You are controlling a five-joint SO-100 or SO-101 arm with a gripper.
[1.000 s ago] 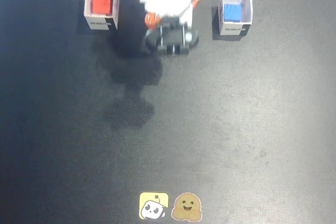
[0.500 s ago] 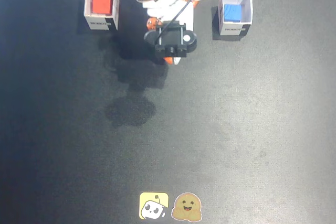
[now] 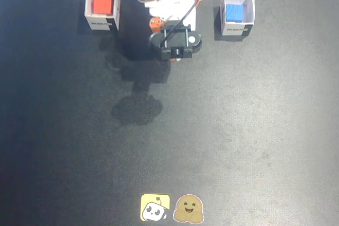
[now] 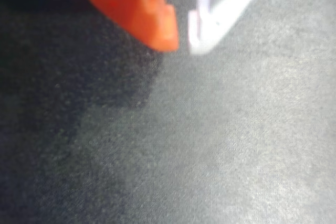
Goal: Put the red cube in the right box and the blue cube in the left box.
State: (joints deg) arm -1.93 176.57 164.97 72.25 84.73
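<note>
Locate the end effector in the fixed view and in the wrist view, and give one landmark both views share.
Fixed view: the end effector pokes out below the arm at top center, between the two boxes.
Wrist view: the end effector enters from the top edge, orange finger left, white finger right, tips nearly touching, holding nothing.
Shared landmark: the dark mat.

We note the arm (image 3: pixel 172 3) is cut off by the top edge of the fixed view, its base out of frame. There the pincer sits hidden beneath the black wrist housing (image 3: pixel 176 43). In the wrist view the pincer (image 4: pixel 181 38) is blurred, both fingers cropped by the top edge. Print on the box label strips (image 3: pixel 101 24) is too small to read.
</note>
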